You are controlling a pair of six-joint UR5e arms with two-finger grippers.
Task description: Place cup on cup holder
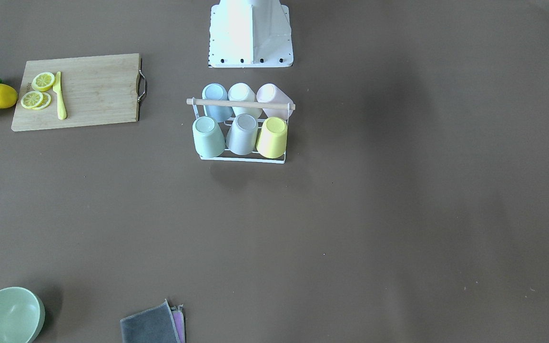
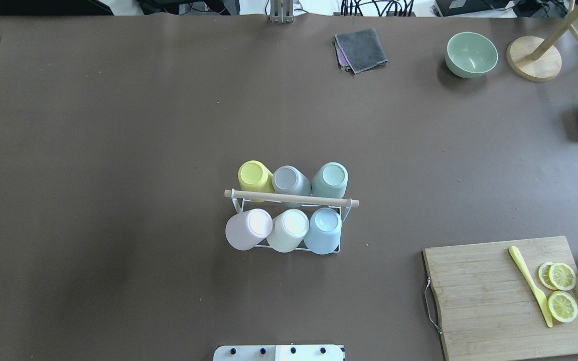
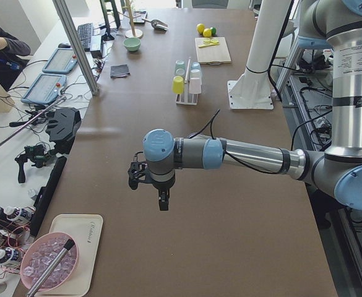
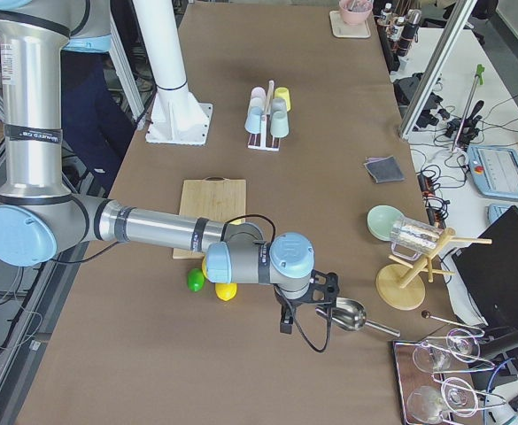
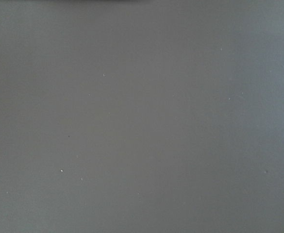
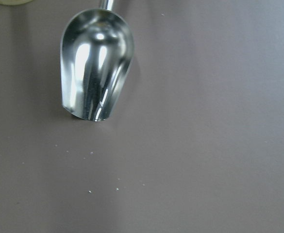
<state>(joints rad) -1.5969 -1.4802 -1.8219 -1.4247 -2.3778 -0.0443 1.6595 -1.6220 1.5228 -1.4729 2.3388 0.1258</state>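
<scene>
1. Cups filled every spot on the cup holder (image 2: 291,199), which sat dead centre of the table (image 2: 118,150) in the overhead view. They were bottoms up and leaning outward. The yellow cup (image 2: 254,176), grey cup (image 2: 290,180) and green cup (image 2: 330,179) made the 12 o'clock row. The pink cup (image 2: 246,230), white cup (image 2: 289,230) and blue cup (image 2: 323,231) made the 6 o'clock row.
2. So we figured the placing step was basically done. With the rack looking full, any next move would just call for keeping both arms out of the way.
3. The left gripper (image 3: 159,197) hung over bare table way off at the 9 o'clock end. The right gripper (image 4: 294,312) hung at the 3 o'clock end, above a metal scoop (image 6: 95,63). We saw no cup in either, but wide or narrow? Couldn't tell, since only the side views showed them.
4. Containers: the green bowl (image 2: 471,54), at about 1 o'clock from the rack, looked empty. The pink bowl (image 3: 47,269) on the tray (image 3: 85,247) held pale chunks.
</scene>
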